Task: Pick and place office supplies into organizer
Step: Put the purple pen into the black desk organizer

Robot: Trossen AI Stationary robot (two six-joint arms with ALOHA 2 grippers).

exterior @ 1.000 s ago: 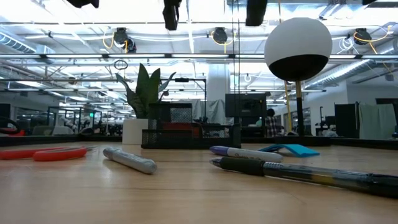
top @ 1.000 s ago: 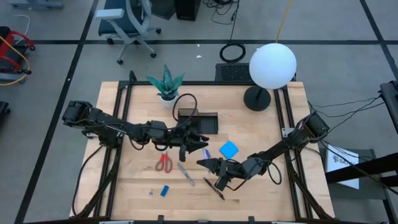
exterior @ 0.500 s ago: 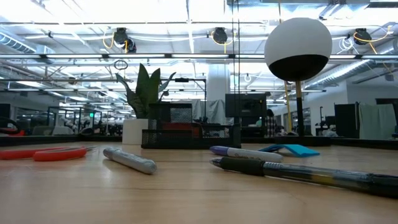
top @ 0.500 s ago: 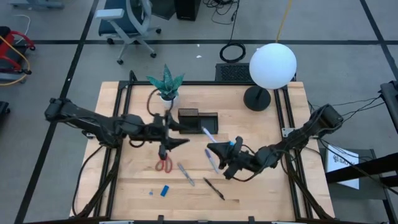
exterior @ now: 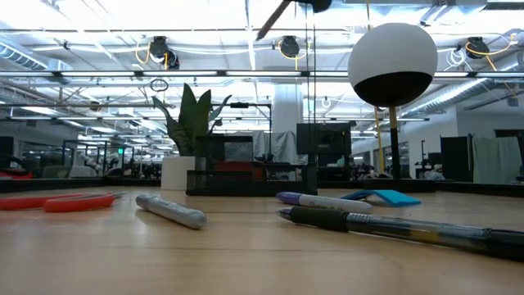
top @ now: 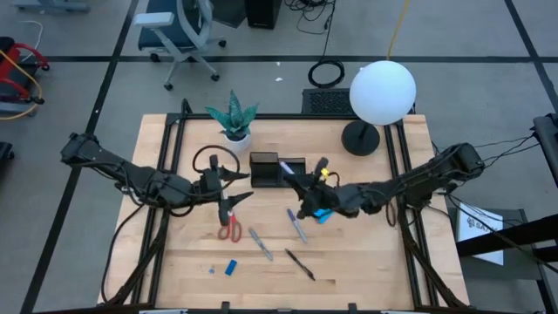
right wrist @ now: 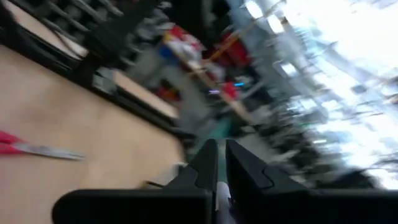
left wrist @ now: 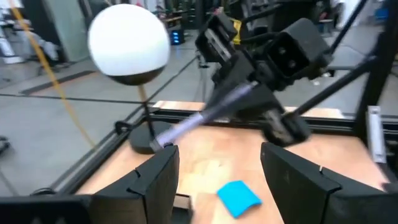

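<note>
My right gripper (top: 296, 181) hangs just right of the black organizer (top: 261, 166), shut on a purple-and-white pen (top: 285, 169) whose free end reaches over the organizer. My left gripper (top: 237, 187) hovers open and holds nothing, left of the organizer and above the red-handled scissors (top: 229, 228). On the table lie a purple pen (top: 298, 225), a grey pen (top: 260, 244), a black pen (top: 301, 263) and a tiny blue block (top: 231, 267). The blue notepad (top: 323, 215) is partly hidden under the right hand. My right gripper pinches the pen near one end (left wrist: 245, 94) between its two fingers, coming about level from the table's right side. The pen sticks out beyond the fingertips, slanting down toward its free end (left wrist: 163, 137). It is lifted clear of the table.
A green potted plant (top: 232, 118) stands behind the organizer. A lamp with a white globe (top: 382, 92) and round black base (top: 359, 138) stands at the far right. Bare wood shows along the near edge and at the near right.
My right gripper has risen from the table's near part and gone toward the far edge, to the organizer, carrying the pen clear of the table; its wrist has rolled. My left gripper has drawn back from the organizer toward the table's left and risen a little.
</note>
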